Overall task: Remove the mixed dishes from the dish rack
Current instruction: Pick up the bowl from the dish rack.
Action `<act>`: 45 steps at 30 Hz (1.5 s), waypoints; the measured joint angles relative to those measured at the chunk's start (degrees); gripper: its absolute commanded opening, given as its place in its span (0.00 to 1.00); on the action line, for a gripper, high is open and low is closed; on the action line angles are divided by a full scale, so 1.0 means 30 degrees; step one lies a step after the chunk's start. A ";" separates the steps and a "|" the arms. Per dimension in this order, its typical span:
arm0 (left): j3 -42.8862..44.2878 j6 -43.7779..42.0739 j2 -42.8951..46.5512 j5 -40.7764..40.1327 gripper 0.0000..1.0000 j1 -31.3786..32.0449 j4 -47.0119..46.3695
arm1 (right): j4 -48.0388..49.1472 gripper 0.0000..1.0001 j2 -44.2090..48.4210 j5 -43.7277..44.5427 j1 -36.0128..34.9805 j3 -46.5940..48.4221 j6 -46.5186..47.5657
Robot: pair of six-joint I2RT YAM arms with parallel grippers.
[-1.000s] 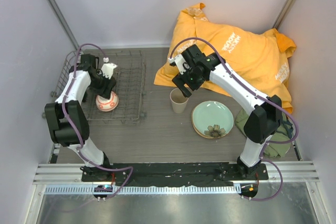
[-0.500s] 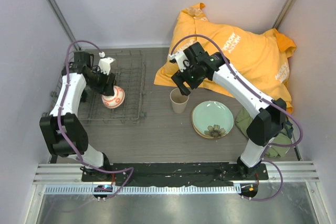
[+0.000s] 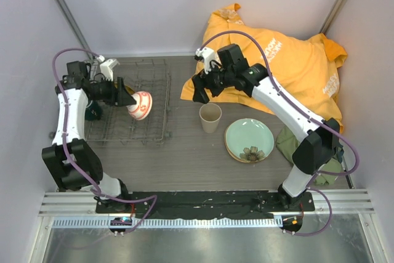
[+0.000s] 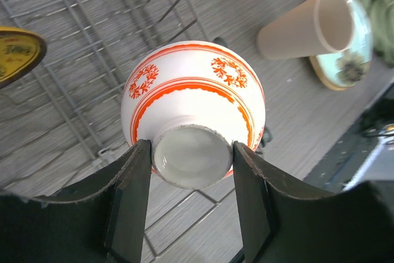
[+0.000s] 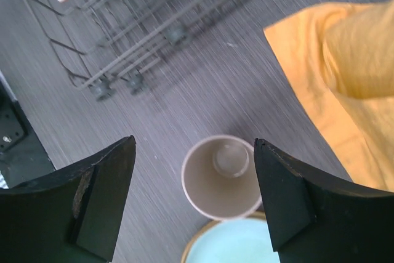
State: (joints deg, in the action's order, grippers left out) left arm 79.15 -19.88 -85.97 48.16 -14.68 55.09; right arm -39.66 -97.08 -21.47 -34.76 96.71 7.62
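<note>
My left gripper is shut on the foot of the small white-and-red bowl, holding it tilted on its side above the right part of the grey wire dish rack. The small yellow-and-dark plate lies in the rack. A dark green mug shows at the rack's left, partly behind my arm. My right gripper is open and empty above the beige cup, which stands upright on the table beside the pale green flower-marked plate.
An orange cloth is heaped at the back right. A green cloth lies right of the plate by the right arm's base. Walls close in the left, back and right sides.
My left gripper has lifted the bowl out of the rack and swung it right, tipping it sideways. My right gripper has drawn up and back-left from the cup.
</note>
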 measured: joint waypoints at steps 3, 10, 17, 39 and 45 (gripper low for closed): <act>-0.0022 0.0568 0.0007 0.1603 0.00 -0.0685 -0.0073 | 0.1596 0.82 0.0022 -0.0860 -0.0007 -0.0576 -0.0685; -0.0219 0.1333 -0.0189 0.5042 0.00 -0.2127 -0.0197 | 0.4124 0.82 -0.0539 -0.2725 0.0000 -0.0714 -0.2149; -0.0240 0.0896 -0.1319 0.7512 0.00 -0.2645 0.0430 | 0.6958 0.82 -0.1683 -0.4430 0.0000 -0.0816 -0.3738; 0.2339 -1.0622 -0.5435 1.0826 0.00 -0.2790 0.6863 | 1.4418 0.74 -0.3810 -0.8131 -0.1027 -0.0991 -1.0622; 0.2324 -1.0724 -0.5428 1.0841 0.00 -0.2798 0.6951 | 1.5839 0.70 -0.4022 -0.8313 -0.1435 -0.0991 -1.1978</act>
State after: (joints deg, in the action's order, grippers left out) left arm 86.13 -52.05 -102.26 80.68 -23.07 75.94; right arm 7.86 -109.14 -46.41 -39.07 93.73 -28.32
